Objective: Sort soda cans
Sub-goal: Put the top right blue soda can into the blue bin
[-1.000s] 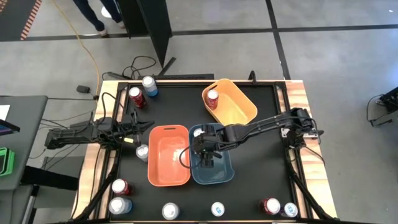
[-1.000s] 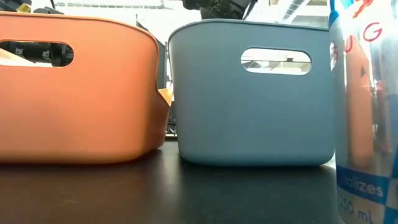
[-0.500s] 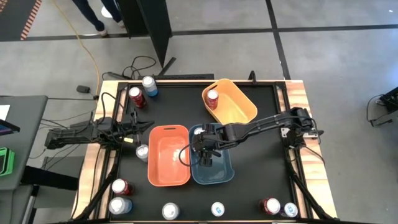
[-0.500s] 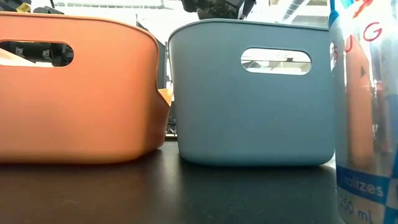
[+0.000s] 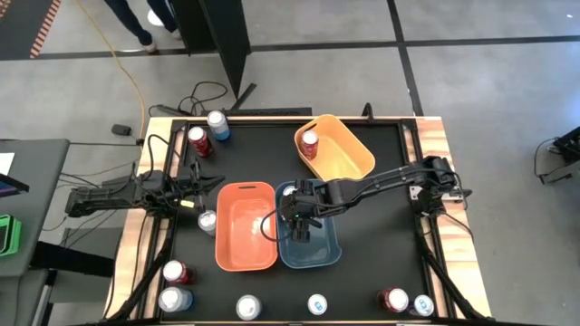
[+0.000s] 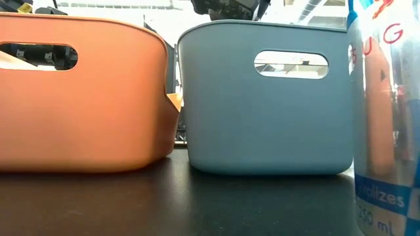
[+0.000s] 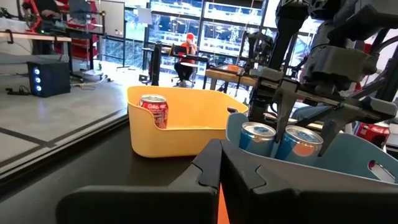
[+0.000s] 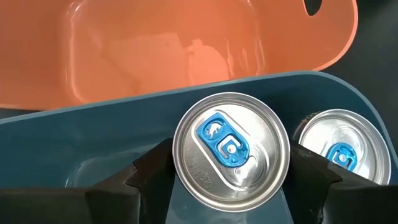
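Still at the same height now, right gripper (image 8: 229,163) fingers (image 8: 146,168) straddle a round silver-topped can (image 8: 231,149), parting inside the smooth blue bin (image 8: 74,140).

You are in a robotics lab or workshop hall.
You see a polished concrete floor (image 5: 489,81) with taped lines around the table (image 5: 381,272), a yellow cable (image 5: 127,63) trailing across it, and, past the left wrist, large windows (image 7: 217,15), workbenches and a seated person (image 7: 186,53).
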Controlling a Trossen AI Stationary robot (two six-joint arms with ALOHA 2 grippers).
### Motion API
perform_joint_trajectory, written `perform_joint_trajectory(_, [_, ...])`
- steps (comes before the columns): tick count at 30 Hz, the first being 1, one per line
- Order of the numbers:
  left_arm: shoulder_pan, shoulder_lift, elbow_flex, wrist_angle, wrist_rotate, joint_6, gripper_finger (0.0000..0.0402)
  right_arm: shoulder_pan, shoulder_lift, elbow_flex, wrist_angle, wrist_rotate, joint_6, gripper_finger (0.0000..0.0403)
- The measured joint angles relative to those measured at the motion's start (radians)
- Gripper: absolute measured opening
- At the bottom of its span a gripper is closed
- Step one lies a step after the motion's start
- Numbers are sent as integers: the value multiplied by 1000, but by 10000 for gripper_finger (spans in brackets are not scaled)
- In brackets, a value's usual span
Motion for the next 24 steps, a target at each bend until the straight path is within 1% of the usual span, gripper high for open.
perform_joint_trajectory(17, [0, 0, 0, 0, 0, 0, 0, 0, 0, 0, -16, -5, -9, 256])
perform_joint_trajectory(20, [0, 0, 0, 0, 0, 0, 0, 0, 0, 0, -16, -7, -10, 265])
perform_joint_trajectory(24, [0, 0, 0, 0, 0, 0, 0, 0, 0, 0, -14, -7, -17, 289])
